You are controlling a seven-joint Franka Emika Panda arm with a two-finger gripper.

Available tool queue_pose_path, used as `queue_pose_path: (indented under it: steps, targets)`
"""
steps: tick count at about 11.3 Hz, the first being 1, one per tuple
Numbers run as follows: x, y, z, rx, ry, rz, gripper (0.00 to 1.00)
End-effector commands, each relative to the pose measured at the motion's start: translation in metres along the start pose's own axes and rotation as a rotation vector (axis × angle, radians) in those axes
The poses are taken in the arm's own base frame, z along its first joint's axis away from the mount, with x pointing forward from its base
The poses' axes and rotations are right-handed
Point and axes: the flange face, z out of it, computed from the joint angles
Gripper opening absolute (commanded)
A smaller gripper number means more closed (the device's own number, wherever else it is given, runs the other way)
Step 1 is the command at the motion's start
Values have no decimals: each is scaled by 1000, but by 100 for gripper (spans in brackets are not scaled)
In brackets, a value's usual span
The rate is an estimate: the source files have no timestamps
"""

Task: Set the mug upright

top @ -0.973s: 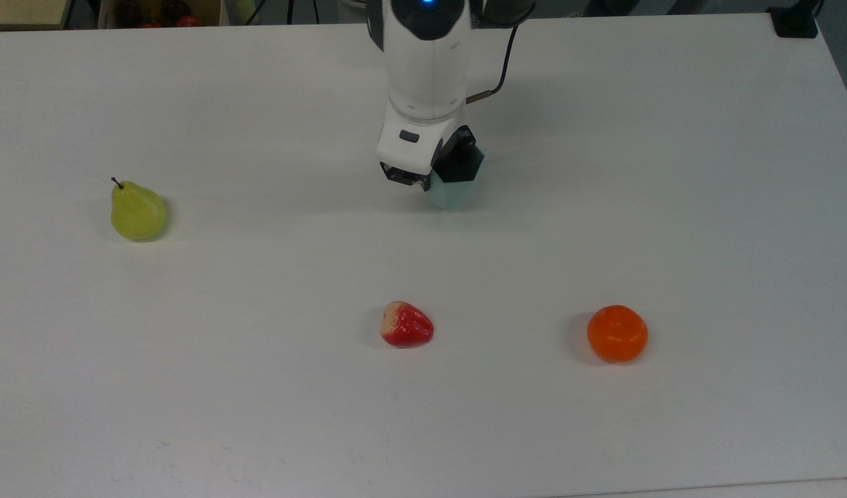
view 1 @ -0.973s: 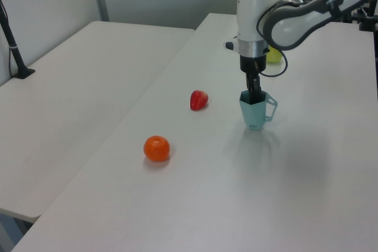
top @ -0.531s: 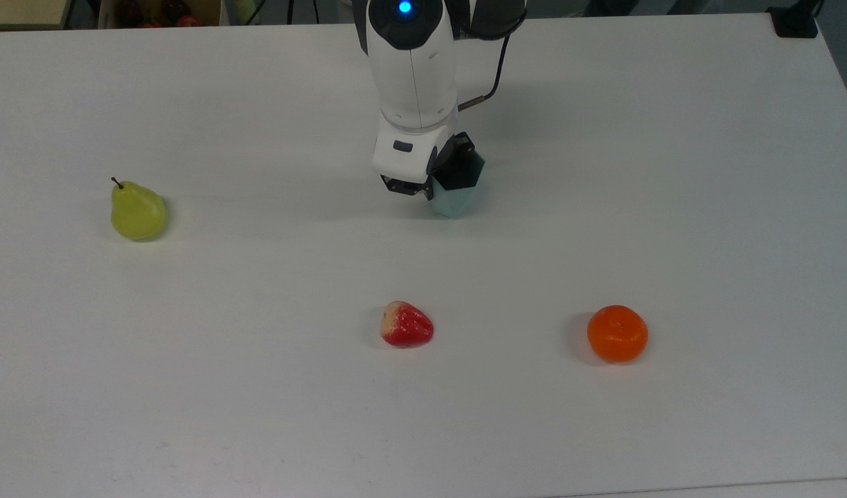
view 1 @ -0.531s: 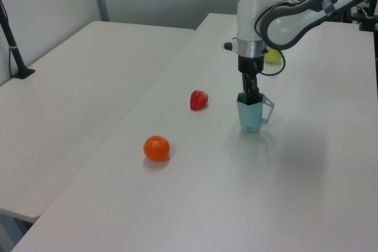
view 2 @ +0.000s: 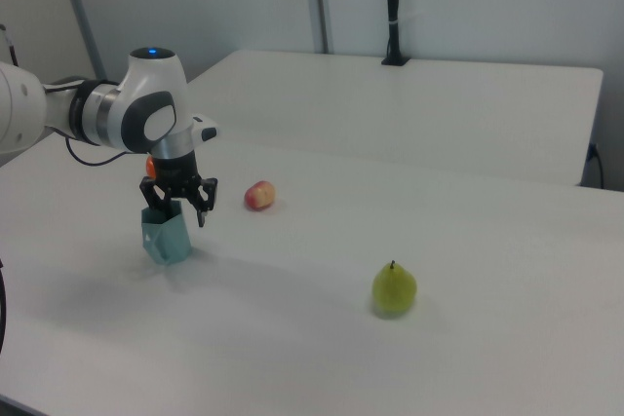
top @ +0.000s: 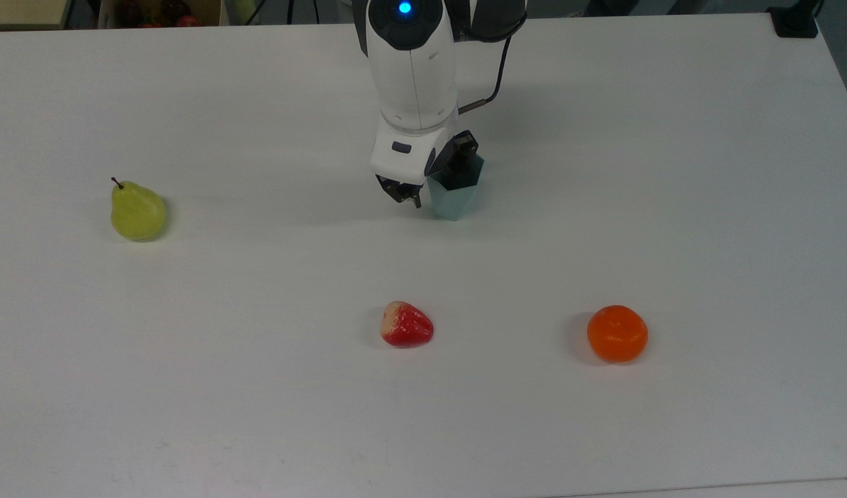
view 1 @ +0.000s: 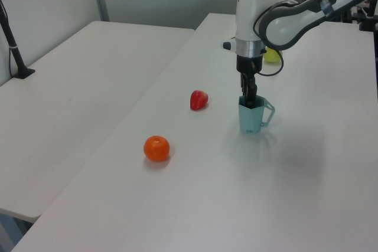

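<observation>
The pale teal faceted mug (top: 452,203) stands upright on the white table (top: 257,387), mouth up, its handle pointing to the left view's right (view 1: 269,112). My gripper (top: 430,181) hangs straight down over its rim and is open. One finger (top: 459,166) reaches into the mug's mouth. The other finger (top: 399,191) is outside the wall, on the top view's left. The right view shows the gripper (view 2: 177,204) with its fingers spread above the mug (view 2: 168,239). The left view has the gripper (view 1: 250,94) dipping into the mug (view 1: 250,121).
A yellow-green pear (top: 137,211) lies far to the top view's left. A red strawberry-like fruit (top: 406,325) and an orange (top: 617,334) sit nearer the front edge. A second white table (view 1: 71,75) adjoins on the left view's left.
The mug has come down a little and now rests on the table. My fingers have spread apart and let go of its wall.
</observation>
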Motion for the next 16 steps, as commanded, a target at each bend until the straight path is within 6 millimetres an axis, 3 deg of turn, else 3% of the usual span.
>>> queue_pose_path:
  steps: [1, 2, 6, 8, 12, 14, 16]
  targets:
    - [-10, -2, -43, 12, -18, 43, 100]
    - [-15, -2, -61, 16, -37, 50, 100]
    - [-44, 12, -171, -88, -90, 288, 100]
    - [-57, 11, -199, -132, -63, 397, 100]
    - [-81, 16, -240, -138, 0, 524, 100]
    - [-94, 13, -247, -135, 4, 493, 100]
    - [-109, 22, -253, -129, 6, 450, 100]
